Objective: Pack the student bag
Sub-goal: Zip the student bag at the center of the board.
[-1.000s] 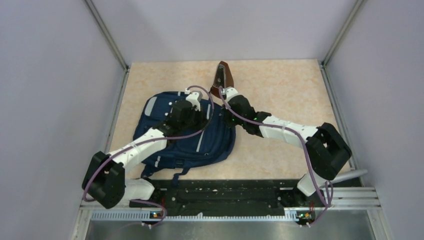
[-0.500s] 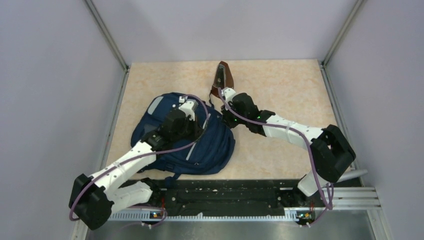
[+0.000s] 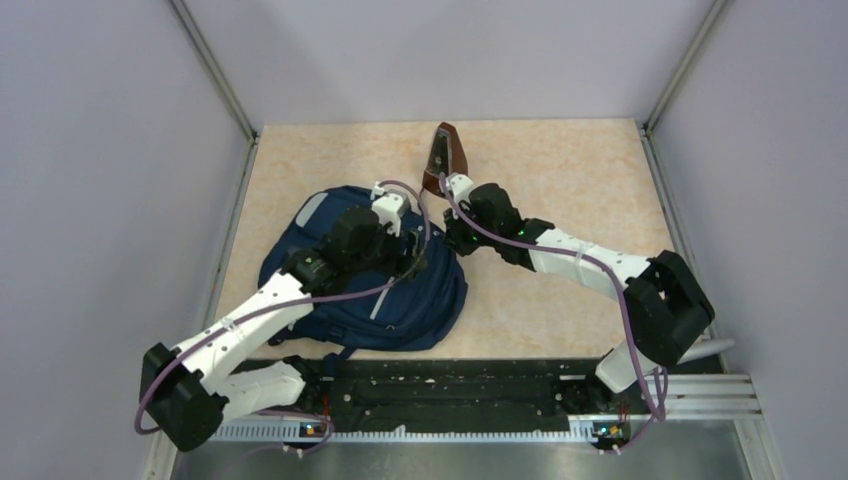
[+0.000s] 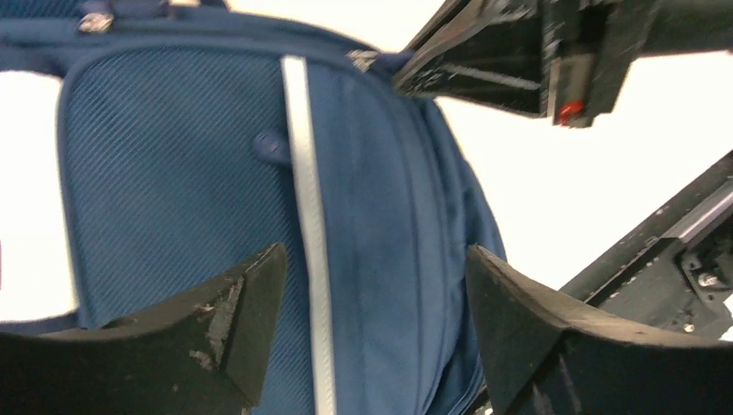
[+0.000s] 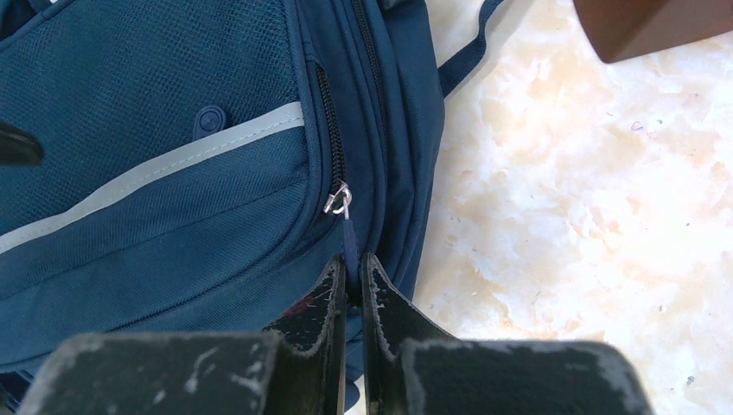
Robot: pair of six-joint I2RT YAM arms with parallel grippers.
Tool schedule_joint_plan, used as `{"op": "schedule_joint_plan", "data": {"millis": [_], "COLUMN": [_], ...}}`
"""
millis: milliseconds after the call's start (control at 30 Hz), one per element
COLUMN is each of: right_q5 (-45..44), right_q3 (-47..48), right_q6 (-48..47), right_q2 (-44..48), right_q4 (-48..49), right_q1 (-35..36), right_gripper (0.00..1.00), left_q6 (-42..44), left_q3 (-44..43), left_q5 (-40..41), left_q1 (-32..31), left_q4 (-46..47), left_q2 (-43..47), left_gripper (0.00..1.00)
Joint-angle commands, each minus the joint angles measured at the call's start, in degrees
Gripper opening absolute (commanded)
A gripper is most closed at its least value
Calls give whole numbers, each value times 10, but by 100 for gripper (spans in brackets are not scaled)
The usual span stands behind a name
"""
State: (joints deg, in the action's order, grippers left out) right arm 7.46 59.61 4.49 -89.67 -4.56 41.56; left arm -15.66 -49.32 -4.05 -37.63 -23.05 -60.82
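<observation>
The student bag, navy fabric with a fine ribbed weave and a thin pale-grey stripe, lies flat and rounded on the mottled beige tabletop, left of centre towards the near edge. The left gripper hangs over its front panel, black jaws spread wide and holding nothing. The right gripper is pinched on the navy zipper pull at the bag's right side. A brown wedge stands just beyond. A second ago the left jaws were closed.
</observation>
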Motion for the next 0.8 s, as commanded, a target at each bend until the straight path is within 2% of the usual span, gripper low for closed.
{"op": "schedule_joint_plan", "data": {"millis": [0, 200, 600, 767], "right_q5": [-23, -28, -33, -39], "right_q3": [-2, -1, 2, 7], "right_q6": [3, 7, 21, 21], "right_q2": [33, 34, 26, 24], "right_q4": [16, 11, 20, 18], "right_q1": [-16, -15, -16, -16], "right_gripper": [0, 0, 0, 0], "left_q6": [39, 65, 106, 110], "left_q3": [-42, -50, 55, 99], "left_q5": [-15, 32, 244, 257], "left_q1": [-30, -67, -119, -126], "left_q4": [76, 121, 213, 251], "left_q2": [-45, -106, -119, -105], "left_gripper": [83, 84, 75, 69]}}
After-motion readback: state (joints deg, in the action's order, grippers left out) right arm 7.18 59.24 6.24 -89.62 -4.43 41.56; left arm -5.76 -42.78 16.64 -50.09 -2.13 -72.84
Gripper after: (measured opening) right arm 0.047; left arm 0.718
